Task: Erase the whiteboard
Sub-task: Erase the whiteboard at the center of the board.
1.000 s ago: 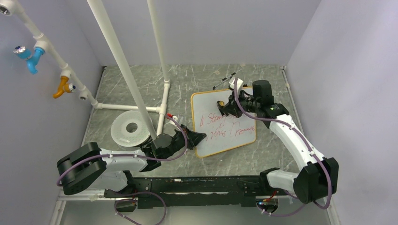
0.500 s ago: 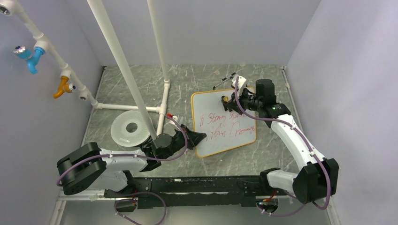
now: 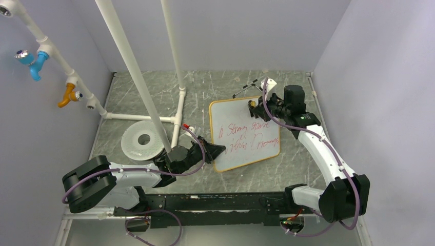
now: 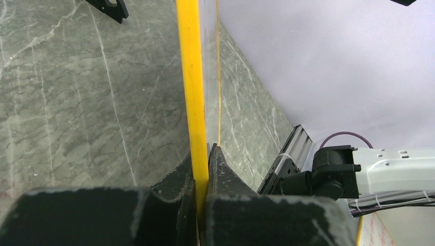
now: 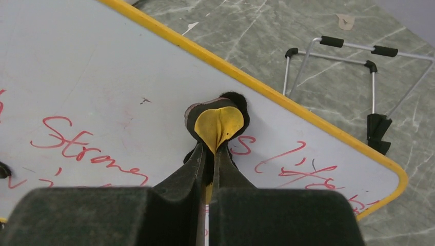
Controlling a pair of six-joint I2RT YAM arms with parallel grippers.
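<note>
The whiteboard lies mid-table, orange-framed, with red scrawl across its middle. My left gripper is shut on the frame at the board's near left corner. In the left wrist view the frame runs edge-on between the fingertips of that gripper. My right gripper is near the board's far right corner, shut on a yellow and black eraser pad. The pad rests against the board just above the red writing. The right gripper sits beyond the writing.
A white disc with a centre hole lies left of the board. White pipes rise at the left and run along the table. A folded wire stand lies behind the board, also in the right wrist view. Walls close three sides.
My right gripper has moved with the eraser pad a little towards the board's far right corner, uncovering more of the red writing. The left gripper and the board have not moved.
</note>
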